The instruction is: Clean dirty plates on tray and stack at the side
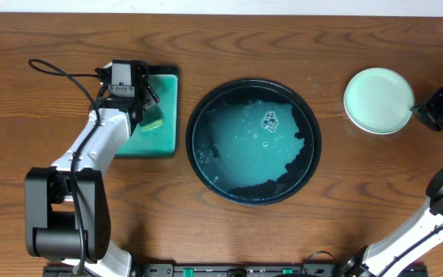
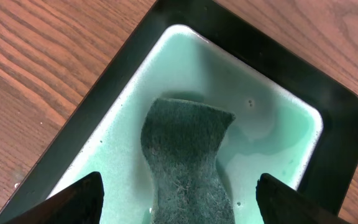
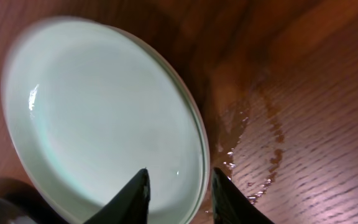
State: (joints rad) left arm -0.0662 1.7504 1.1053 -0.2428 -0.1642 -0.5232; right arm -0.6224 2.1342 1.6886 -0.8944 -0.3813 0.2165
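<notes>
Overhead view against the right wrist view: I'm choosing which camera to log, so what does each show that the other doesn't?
Only the overhead shows the round black tray holding teal soapy water, and the small teal tray with a sponge in it. Only the right wrist shows a wet patch on the wood beside the plates, and the top plate's rim running between the fingers. Both show the plates on the table and the right pincer at their edge, fingers apart.

The overhead camera is looking straight down at the whole table [image 1: 221, 38]. The 2 wrist cameras are pointing down from close range, left over the teal tray [image 2: 135, 50] and right over the plates [image 3: 104, 112]. Both are also appearing overhead.
</notes>
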